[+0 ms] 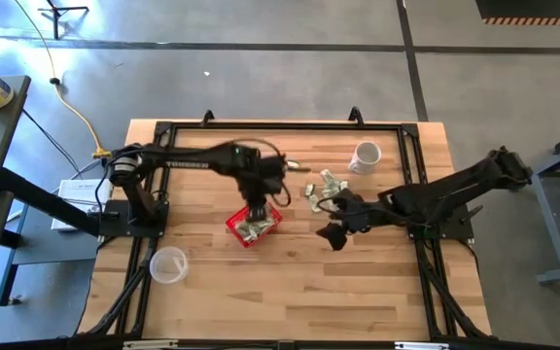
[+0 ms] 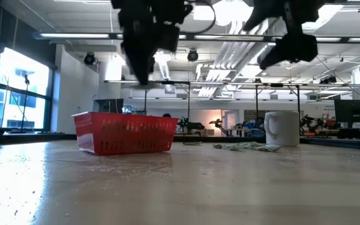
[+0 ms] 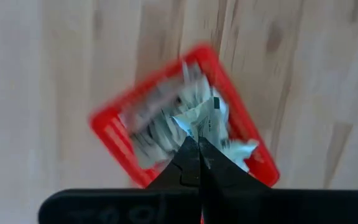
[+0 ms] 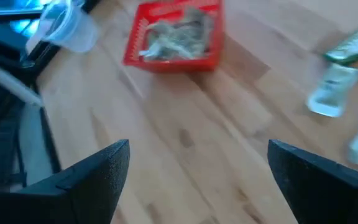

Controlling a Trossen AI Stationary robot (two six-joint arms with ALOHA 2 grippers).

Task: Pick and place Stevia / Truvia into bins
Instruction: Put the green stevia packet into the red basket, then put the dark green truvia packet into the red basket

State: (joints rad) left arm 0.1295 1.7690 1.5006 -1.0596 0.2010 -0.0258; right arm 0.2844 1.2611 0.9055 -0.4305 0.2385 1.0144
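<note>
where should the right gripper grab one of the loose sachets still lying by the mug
Take a sachet at the pile's edge, across its narrow width, coming straight down from above. The sachets lie flat on the table, so only a top approach with open jaws gets both long edges. The white mug stands close behind the pile, so pick one on the side away from it. The right gripper hovers nearby, jaws open.

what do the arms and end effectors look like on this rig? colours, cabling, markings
Both arms are dark, near-black, built of jointed segments. The left arm's end effector has two tapered black fingers narrowing to thin tips; a black cable loops above its wrist. The right arm's end effector has two broad, matte black fingers with angular wedge shapes. No clear markings are legible on either.
</note>
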